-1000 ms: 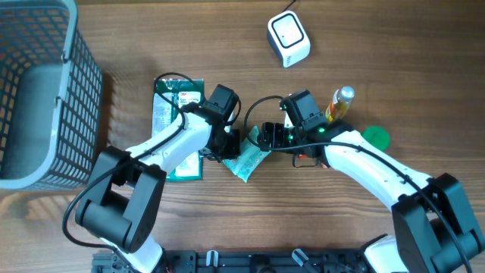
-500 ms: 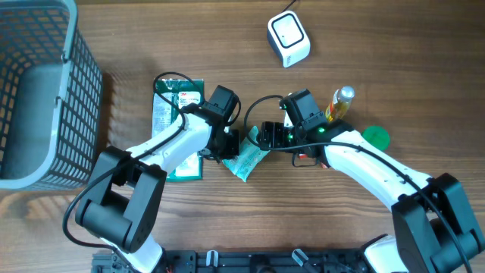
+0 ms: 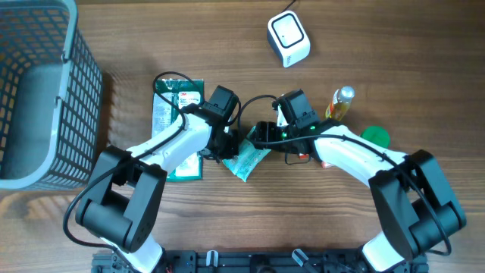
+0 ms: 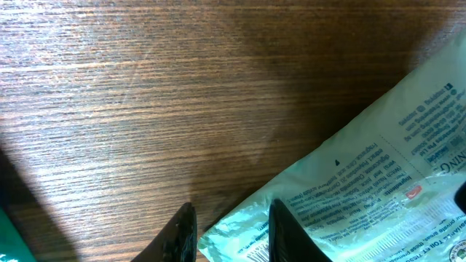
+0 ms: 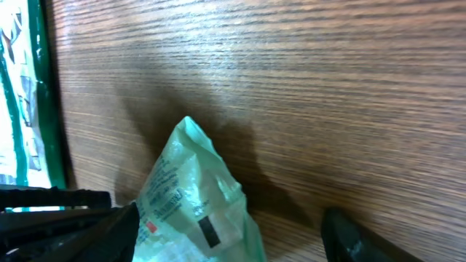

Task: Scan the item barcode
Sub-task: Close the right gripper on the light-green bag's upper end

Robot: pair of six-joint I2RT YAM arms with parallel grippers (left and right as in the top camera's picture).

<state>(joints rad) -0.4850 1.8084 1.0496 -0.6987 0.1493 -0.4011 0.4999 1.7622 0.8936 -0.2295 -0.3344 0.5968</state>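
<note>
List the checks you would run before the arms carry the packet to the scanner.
1. Left pincer gripping light green packet: ok, closed on its corner.
2. Right pincer ready: ok, open, straddling the packet.
3. Barcode facing outward: cannot tell.
4. Way to scanner: ok, only bare wood beyond the arms.
5. Bottle clear of right arm: not ok, right beside it.
</note>
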